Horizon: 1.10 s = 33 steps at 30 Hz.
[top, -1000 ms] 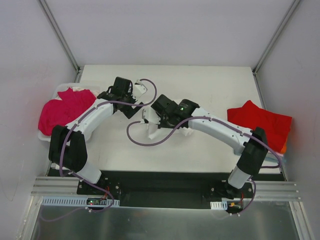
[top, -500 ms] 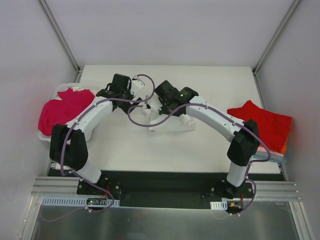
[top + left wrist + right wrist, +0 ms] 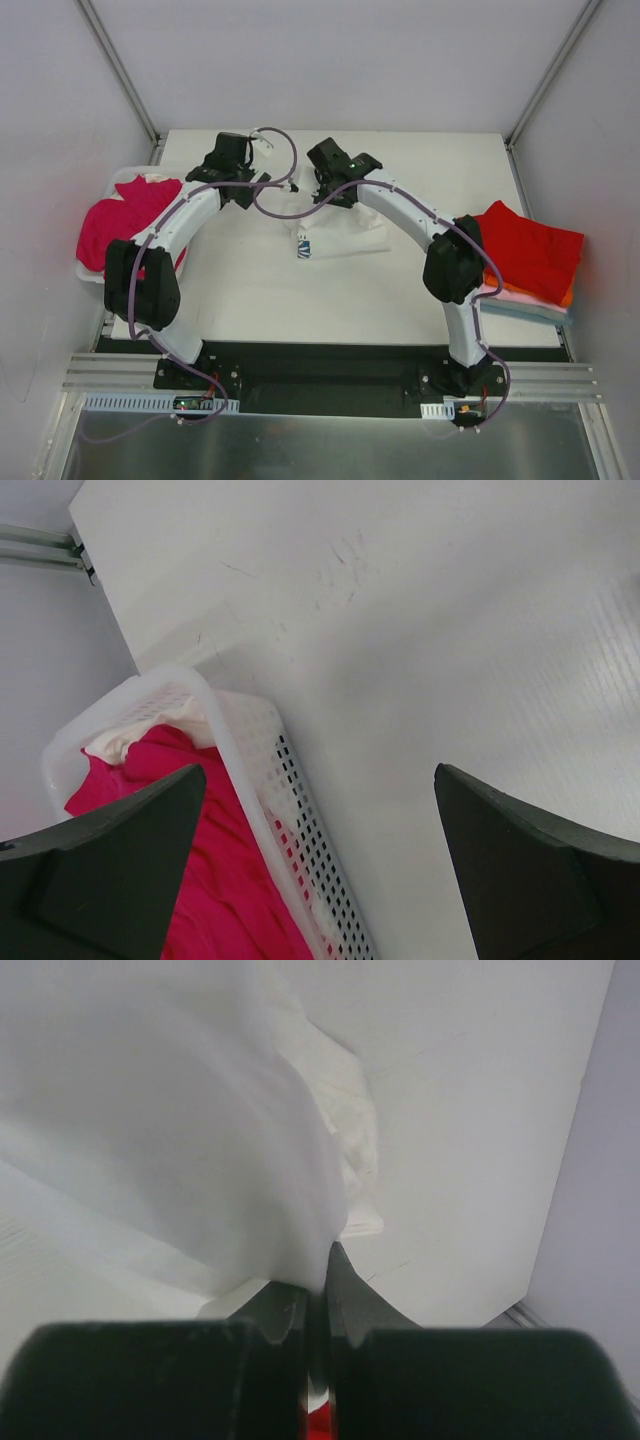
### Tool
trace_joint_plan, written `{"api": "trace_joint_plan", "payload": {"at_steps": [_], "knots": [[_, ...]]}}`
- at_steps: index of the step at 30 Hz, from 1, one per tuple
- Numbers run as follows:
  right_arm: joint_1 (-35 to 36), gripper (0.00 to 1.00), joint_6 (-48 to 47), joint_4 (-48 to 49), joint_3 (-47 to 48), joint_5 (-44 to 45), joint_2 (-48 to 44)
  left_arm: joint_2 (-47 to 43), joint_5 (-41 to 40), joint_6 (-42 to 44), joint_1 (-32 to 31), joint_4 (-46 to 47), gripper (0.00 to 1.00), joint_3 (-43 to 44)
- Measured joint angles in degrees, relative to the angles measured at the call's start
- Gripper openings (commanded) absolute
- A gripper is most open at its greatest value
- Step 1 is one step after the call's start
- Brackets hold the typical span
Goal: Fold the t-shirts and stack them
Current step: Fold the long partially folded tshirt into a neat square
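Observation:
A white t-shirt [image 3: 345,235] with a blue print lies crumpled on the table's middle. My right gripper [image 3: 325,190] is shut on its far edge; in the right wrist view the white cloth [image 3: 180,1110] runs up out of the closed gripper [image 3: 325,1265]. My left gripper [image 3: 222,158] is open and empty near the back left, over the table beside a white basket [image 3: 108,190]. In the left wrist view the open gripper [image 3: 320,780] frames the basket wall [image 3: 250,740]. A magenta t-shirt [image 3: 125,220] fills the basket and shows in that view [image 3: 200,880]. A folded red t-shirt [image 3: 530,250] tops a stack.
The stack at the right table edge shows orange [image 3: 566,296], pink [image 3: 505,293] and light-blue [image 3: 535,310] layers under the red one. A bit of white cloth [image 3: 125,742] lies in the basket's far end. Grey walls close in the back and sides.
My right gripper moved toward the back of the table, drawing the white t-shirt out flatter. My left gripper moved back and left, away from the shirt toward the basket.

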Motion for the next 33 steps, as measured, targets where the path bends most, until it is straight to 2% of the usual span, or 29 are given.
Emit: {"api": "trace_joint_plan", "payload": {"at_steps": [14, 24, 27, 29, 30, 33], "knots": [[-1.3, 0.04, -4.2, 6.3, 3.0, -0.1, 7.5, 1.4, -0.4, -0.1, 0.3, 0.5, 0.99, 1.1], [-1.5, 0.13, -7.4, 12.7, 3.4, 2.5, 9.1, 1.4, -1.2, -0.1, 0.3, 0.5, 0.99, 1.2], [-1.5, 0.20, -8.5, 14.4, 4.3, 3.8, 9.2, 1.4, -1.6, -0.1, 0.3, 0.5, 0.99, 1.5], [-1.5, 0.27, -9.2, 15.5, 5.0, 4.5, 9.4, 1.7, -1.7, -0.1, 0.3, 0.6, 0.99, 1.7], [-1.5, 0.39, -9.5, 16.2, 5.3, 4.8, 9.4, 1.8, -1.7, -0.1, 0.3, 0.6, 0.99, 1.8], [-1.5, 0.53, -10.7, 18.4, 5.7, 5.9, 9.4, 2.2, -1.7, -0.1, 0.3, 0.6, 0.99, 1.9]]}}
